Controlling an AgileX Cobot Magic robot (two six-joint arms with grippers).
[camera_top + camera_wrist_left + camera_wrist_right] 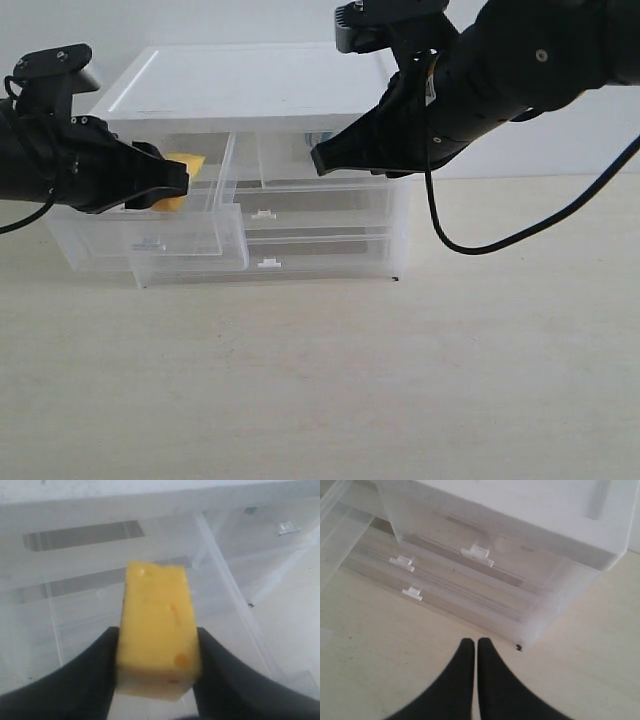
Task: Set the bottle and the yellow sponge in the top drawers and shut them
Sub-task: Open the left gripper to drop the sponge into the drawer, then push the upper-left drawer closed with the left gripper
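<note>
My left gripper [178, 186] is opening around the yellow sponge [188, 163], a foam block between both black fingers in the left wrist view [157, 610]. It hangs over the pulled-out top left drawer [150, 245]. The right gripper [320, 160] is shut and empty, just in front of the top right drawer [477, 554], which sits pushed in. In the right wrist view its fingertips [466, 645] hover over the table before the chest's corner. A faint teal patch [320, 138] shows through that drawer; I cannot tell whether it is the bottle.
The white-topped chest [250, 80] stands at the back of the pale wooden table [330, 380]. Two full-width drawers with tab handles [263, 214] [267, 263] sit shut below. A black cable [480, 245] loops down from the right arm.
</note>
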